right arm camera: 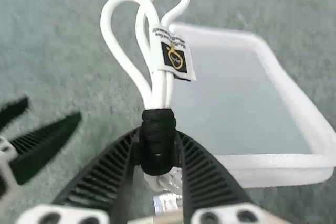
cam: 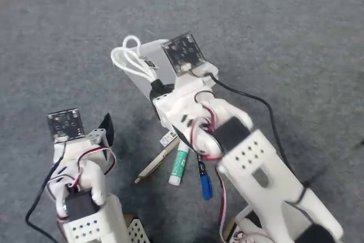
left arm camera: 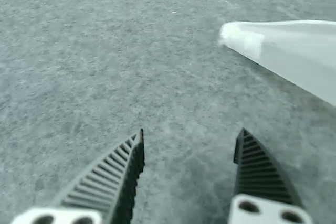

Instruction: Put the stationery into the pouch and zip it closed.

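One pincer [right arm camera: 158, 136] on pouch [right arm camera: 231, 108] cord [right arm camera: 160, 92]

Grey carpet [left arm camera: 94, 56], left tool [left arm camera: 191, 140] spread apart above it, pale pouch [left arm camera: 294, 51] corner beyond

No legible txt: white tag [right arm camera: 174, 59] on white cord loop [right arm camera: 160, 90] w/ unreadable print.
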Tool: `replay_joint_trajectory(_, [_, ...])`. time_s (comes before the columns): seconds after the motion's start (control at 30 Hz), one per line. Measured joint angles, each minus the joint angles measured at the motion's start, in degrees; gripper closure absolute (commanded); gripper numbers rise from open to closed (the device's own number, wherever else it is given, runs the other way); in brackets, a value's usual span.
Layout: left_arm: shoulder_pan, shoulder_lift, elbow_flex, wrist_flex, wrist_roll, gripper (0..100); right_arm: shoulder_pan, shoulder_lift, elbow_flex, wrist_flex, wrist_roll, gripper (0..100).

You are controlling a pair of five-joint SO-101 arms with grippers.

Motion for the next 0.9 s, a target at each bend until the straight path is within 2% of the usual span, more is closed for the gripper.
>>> replay_joint_trajectory(0.1, [1.67, 0.00, -1.05, 0.00, 0.00, 67, 0.00, -4.75, 5.71, -6.24, 0.00, 99.2])
replay_joint_trajectory(0.43, [4.13, 0.00, -5.71, 0.00, 0.35, 67, 0.00, -13.98, 20.48, -24.97, 0.00, 99.3])
replay_joint_trajectory(0.63, [11.34, 0.00, -7.21, 0.00, 2.46, 66, 0.00, -14.95, 23.38, -30.33, 0.00, 99.3])
replay_joint_trajectory(0.77, [15.30, 0.00, -7.30, 0.00, 2.55, 62, 0.00, -14.95, 24.00, -31.74, 0.00, 99.3])
replay_joint_trajectory(0.9, [18.02, 0.00, -9.32, 0.00, 6.77, 62, 0.00, -14.95, 24.00, -32.09, 0.00, 99.3])
